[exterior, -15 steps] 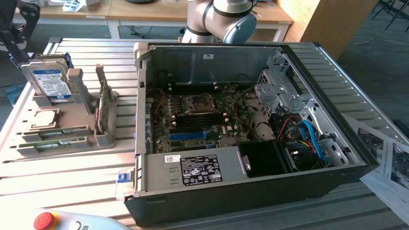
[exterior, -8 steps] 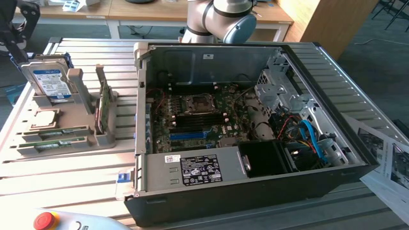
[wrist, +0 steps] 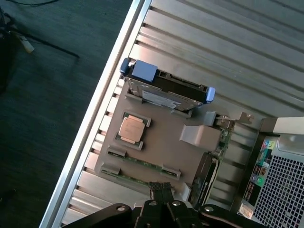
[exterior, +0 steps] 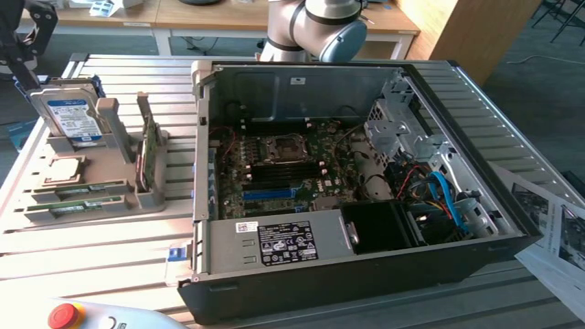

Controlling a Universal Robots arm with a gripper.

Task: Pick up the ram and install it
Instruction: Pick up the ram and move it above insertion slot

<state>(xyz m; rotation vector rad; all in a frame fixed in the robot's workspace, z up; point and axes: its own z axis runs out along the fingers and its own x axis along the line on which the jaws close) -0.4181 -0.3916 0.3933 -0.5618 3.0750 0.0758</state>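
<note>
Exterior view has the ram (exterior: 81, 203) lying in the grey tray (exterior: 105, 168) at its lower left, and with our hand (wrist: 161, 189) clenched empty over that tray, we'd want open fingers squared across its long edges.

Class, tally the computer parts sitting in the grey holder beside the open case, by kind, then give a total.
hard drive: 1
processor chip: 1
ram sticks: 2
taller green card: 1
Total: 5
</note>
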